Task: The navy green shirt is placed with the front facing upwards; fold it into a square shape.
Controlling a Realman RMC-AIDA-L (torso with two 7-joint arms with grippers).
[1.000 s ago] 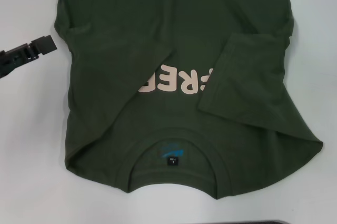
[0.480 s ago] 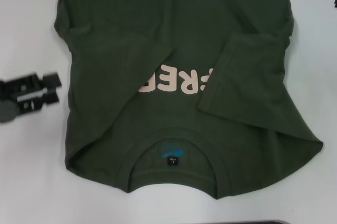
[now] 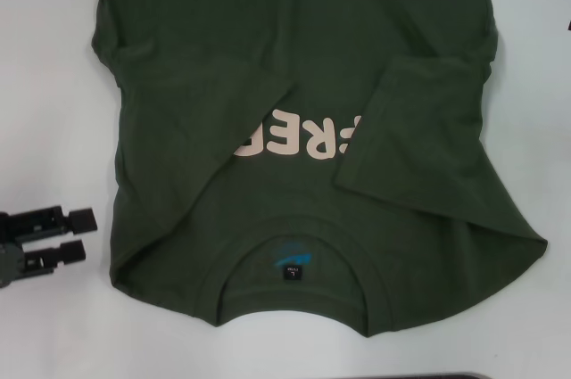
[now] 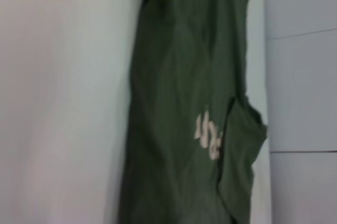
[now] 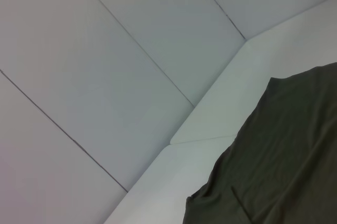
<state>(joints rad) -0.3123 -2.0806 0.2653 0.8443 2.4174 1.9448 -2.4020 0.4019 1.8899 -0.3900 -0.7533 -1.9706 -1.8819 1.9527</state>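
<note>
The navy green shirt [image 3: 294,85] lies flat on the white table, collar toward the near edge, with its black neck label [image 3: 293,273] showing. Both sides are folded inward, and the right sleeve [image 3: 415,129] covers part of the cream letters [image 3: 290,136]. My left gripper [image 3: 82,234] hovers just left of the shirt's near left corner, apart from the cloth, open with nothing between its fingers. The left wrist view shows the shirt [image 4: 179,103] lengthwise with its letters [image 4: 208,137]. The right wrist view catches only a shirt corner [image 5: 284,161]. My right gripper is out of view.
The white table [image 3: 53,334] shows bare along the shirt's left, right and near sides. A dark strip [image 3: 446,376] runs along the near edge. White wall panels [image 5: 105,50] rise behind the table in the right wrist view.
My left gripper has travelled along the shirt's left side toward the near edge, from beside the sleeve to beside the near corner. The shirt has not shifted.
</note>
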